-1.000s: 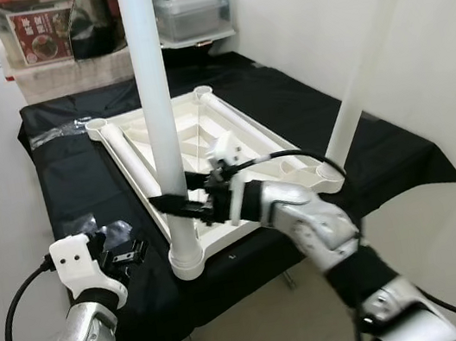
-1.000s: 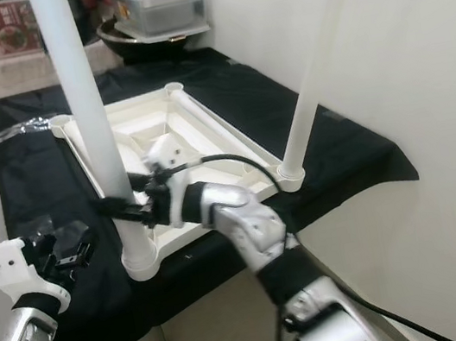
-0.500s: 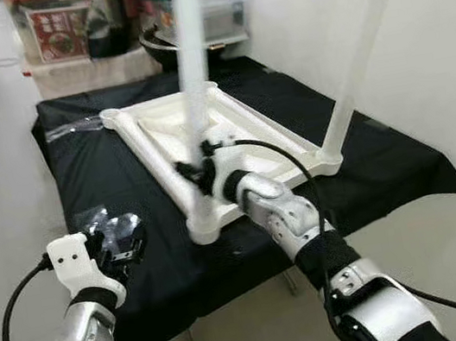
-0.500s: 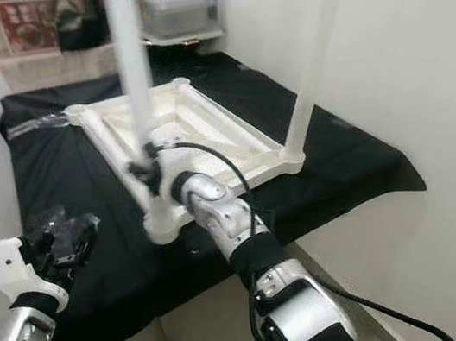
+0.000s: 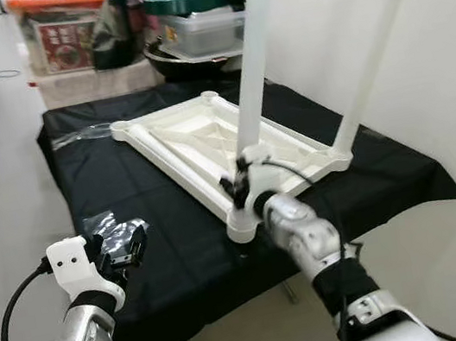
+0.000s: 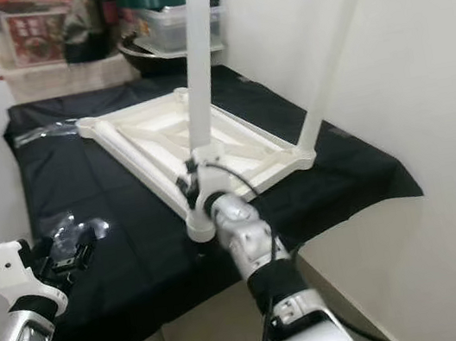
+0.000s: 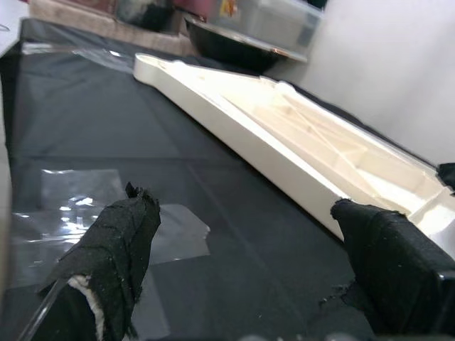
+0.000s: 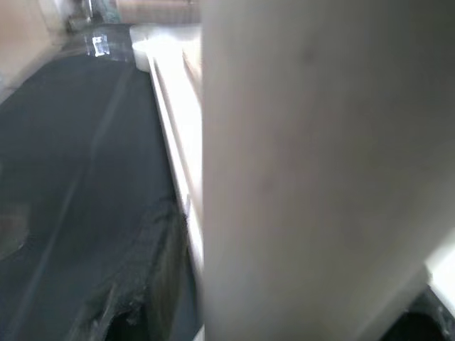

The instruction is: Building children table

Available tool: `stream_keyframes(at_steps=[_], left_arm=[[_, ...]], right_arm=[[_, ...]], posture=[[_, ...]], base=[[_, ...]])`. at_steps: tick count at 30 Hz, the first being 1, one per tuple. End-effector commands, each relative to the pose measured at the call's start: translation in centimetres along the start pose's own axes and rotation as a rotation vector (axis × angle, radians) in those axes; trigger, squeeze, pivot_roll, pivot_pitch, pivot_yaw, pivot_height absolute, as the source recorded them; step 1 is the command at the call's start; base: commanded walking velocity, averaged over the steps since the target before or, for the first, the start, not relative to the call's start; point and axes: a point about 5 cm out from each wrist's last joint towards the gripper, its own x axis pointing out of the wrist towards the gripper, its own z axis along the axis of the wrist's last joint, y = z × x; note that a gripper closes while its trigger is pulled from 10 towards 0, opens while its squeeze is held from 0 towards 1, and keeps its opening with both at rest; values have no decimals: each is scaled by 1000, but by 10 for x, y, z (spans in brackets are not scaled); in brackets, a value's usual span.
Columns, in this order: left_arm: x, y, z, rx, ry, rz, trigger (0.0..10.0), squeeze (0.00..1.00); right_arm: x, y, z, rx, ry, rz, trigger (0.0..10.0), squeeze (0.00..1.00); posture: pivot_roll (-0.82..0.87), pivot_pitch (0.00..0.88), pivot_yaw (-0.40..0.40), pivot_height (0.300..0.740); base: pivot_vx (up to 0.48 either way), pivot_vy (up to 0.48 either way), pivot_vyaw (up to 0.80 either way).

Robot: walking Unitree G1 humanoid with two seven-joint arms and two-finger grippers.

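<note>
The near leg (image 5: 251, 88) has tilted since before; the right gripper (image 5: 237, 185), jaws open around it low down, should straighten it. Left gripper (image 7: 242, 263) hovers open, empty.

Right wrist cam: white table leg (image 8: 306, 163) sits very close to my lens, blurred, running the full height of the frame and taking up the whole middle and one side. Beside it, the cream edge rail of the upturned tabletop (image 8: 167, 92) runs away from me toward a rounded corner socket (image 8: 146, 50). Black cloth (image 8: 78, 163) covers the surface next to the rail, with a shiny clear plastic scrap (image 8: 99, 44) at its far end. One of my black fingers (image 8: 142, 284) shows, frayed-looking, right beside the leg's base. Another dark bit shows in the opposite corner, too blurred to identify.
</note>
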Motion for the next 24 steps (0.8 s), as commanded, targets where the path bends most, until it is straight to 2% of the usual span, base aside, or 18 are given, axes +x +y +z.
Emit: stream_keyframes(at_steps=[1,2,3,4,5,7,8,9,11,15,16,17,18,19,21,22,23,24], left_arm=[[1,-1,-1,0,5,-2,10000,0],[1,-1,-1,0,5,-2,10000,0],[1,-1,-1,-1,4,0,10000,0],[1,-1,-1,-1,3,0,10000,0],[1,-1,-1,-4,2,-2,10000,0],[1,-1,-1,-4,2,-2,10000,0],[1,-2,-1,-6,1,-3,10000,0],[1,-2,-1,-6,1,-3,10000,0],[2,-3,-1,-10,0,-9,10000,0],[2,-4,-1,-11,0,-10,10000,0],[2,-5,-1,-14,-2,-9,10000,0],[2,-5,-1,-14,-2,-9,10000,0],[2,-5,-1,-15,-4,-7,10000,0],[1,-5,-1,-16,-5,-6,10000,0],[1,-5,-1,-16,-5,-6,10000,0],[1,-5,-1,-17,-6,-5,10000,0],[1,-5,-1,-18,-7,-5,10000,0],[1,-6,-1,-19,-7,-7,10000,0]], right_arm=[[3,9,19,-21,-60,171,10000,0],[3,9,19,-21,-60,171,10000,0],[0,18,26,-12,-102,304,10000,0],[-3,24,30,-5,-127,387,10000,0],[-9,30,33,-14,-162,541,10000,0],[-9,30,33,-14,-162,541,10000,0],[-13,33,35,-26,-183,640,10000,0],[-13,33,35,-26,-183,640,10000,0],[-16,35,29,-62,-178,791,10000,0],[-16,35,26,-73,-171,812,10000,0],[-14,36,21,-83,-159,807,4157,0],[-14,36,21,-83,-159,807,4157,0],[-7,36,15,-78,-127,720,0,0],[3,31,9,-80,-77,564,0,0],[3,31,9,-80,-77,564,0,0],[8,27,5,-86,-43,455,0,0],[16,3,-1,-26,21,145,0,0],[14,-20,-10,44,58,-109,0,0]], posture=[[151,0,-137,740],[151,0,-137,740],[151,0,-137,740],[151,0,-137,740],[151,0,-137,740],[151,0,-137,740],[151,0,-137,740],[151,0,-137,740],[157,0,-149,740],[157,0,-149,740],[163,0,-158,740],[163,0,-158,740],[164,0,-158,740],[162,0,-158,740],[162,0,-158,740],[162,0,-158,740],[154,0,-155,740],[150,0,-153,740]], base=[[0,0,0],[0,0,0],[0,0,0],[0,0,0],[0,0,0],[0,0,0],[0,0,0],[0,0,0],[0,0,0],[0,0,0],[0,0,0],[0,0,0],[0,0,0],[0,0,0],[0,0,0],[0,0,0],[0,0,0],[0,0,0]])
